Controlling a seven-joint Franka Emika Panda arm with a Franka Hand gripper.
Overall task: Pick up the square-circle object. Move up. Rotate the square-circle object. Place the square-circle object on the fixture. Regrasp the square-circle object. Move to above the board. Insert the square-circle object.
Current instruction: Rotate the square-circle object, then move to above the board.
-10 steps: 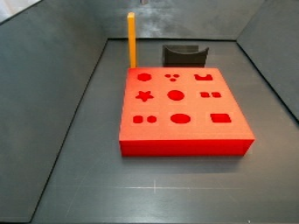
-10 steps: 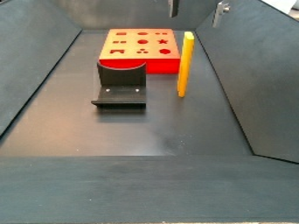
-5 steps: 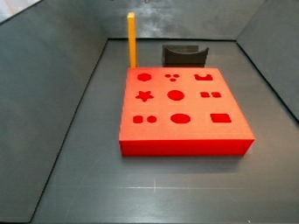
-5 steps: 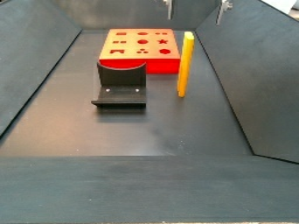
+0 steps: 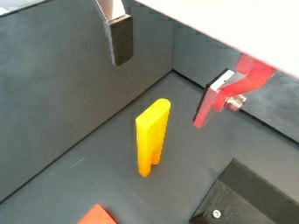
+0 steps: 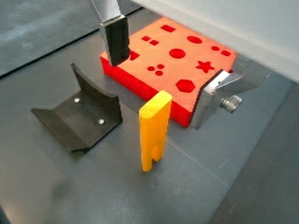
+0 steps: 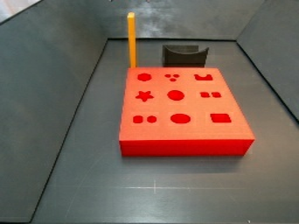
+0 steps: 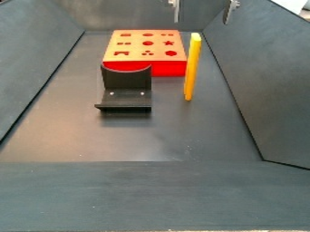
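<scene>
The square-circle object [image 8: 191, 65] is a slim yellow-orange peg standing upright on the dark floor beside the red board [image 8: 145, 50]. It also shows in a side view [image 7: 132, 41] and in both wrist views [image 5: 152, 136] [image 6: 155, 131]. The gripper [image 8: 202, 7] is open and empty, high above the peg, with only its fingertips at the picture's edge. In both wrist views the gripper [image 5: 172, 68] [image 6: 167, 70] has a finger on each side above the peg, not touching it. The fixture [image 8: 125, 86] stands in front of the board.
The board [image 7: 184, 109] lies flat with many shaped holes, and the fixture [image 7: 184, 55] stands at its far end. Sloped grey walls [image 7: 70, 70] enclose the floor on all sides. The board [image 6: 176, 61] and fixture [image 6: 79, 118] flank the peg.
The fingertips have shifted slightly apart at the picture's edge in a side view. The peg, board and fixture have not moved.
</scene>
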